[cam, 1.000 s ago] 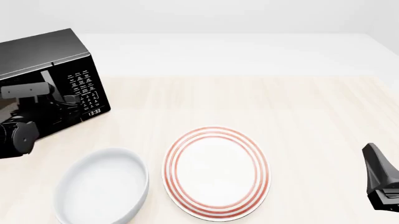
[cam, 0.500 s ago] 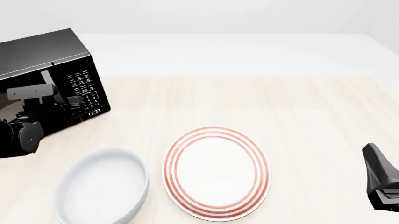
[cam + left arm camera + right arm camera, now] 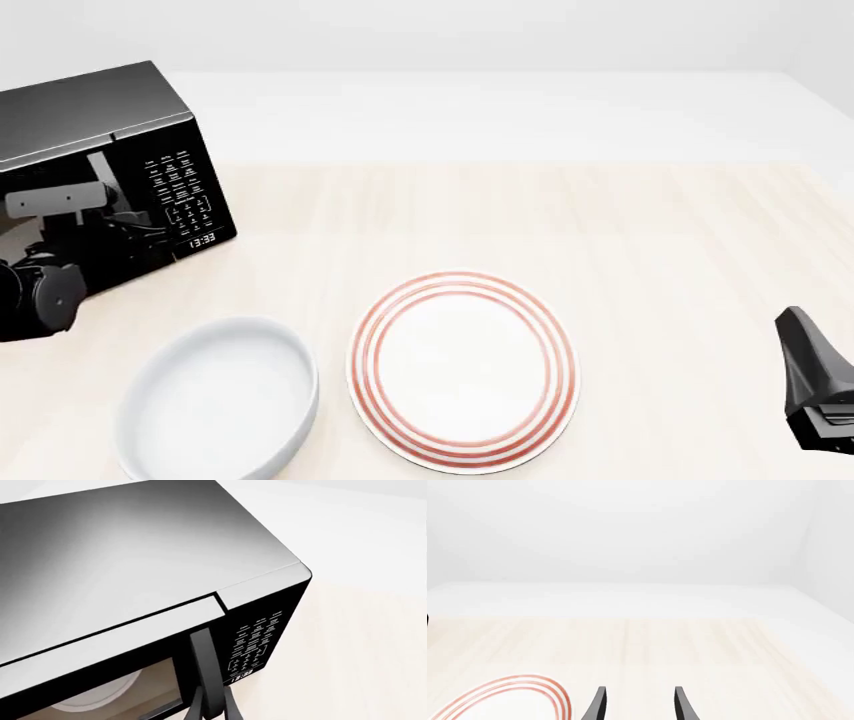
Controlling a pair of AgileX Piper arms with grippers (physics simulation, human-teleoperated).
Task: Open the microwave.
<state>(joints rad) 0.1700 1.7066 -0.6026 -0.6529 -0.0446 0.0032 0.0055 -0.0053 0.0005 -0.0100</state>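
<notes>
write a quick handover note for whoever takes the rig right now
Left gripper: at the front of the microwave, jaws either side of the handle; cannot tell if clamped.
Right gripper: open, empty, parked at the near right, far from the microwave.
Done: reach to the handle. The door looks shut.
Left: confirm the grip, then swing the door open.

Your front view looks forward and down over the table. Your left wrist view sits close above the microwave, also in front view; your right wrist view faces low across the table.
</notes>
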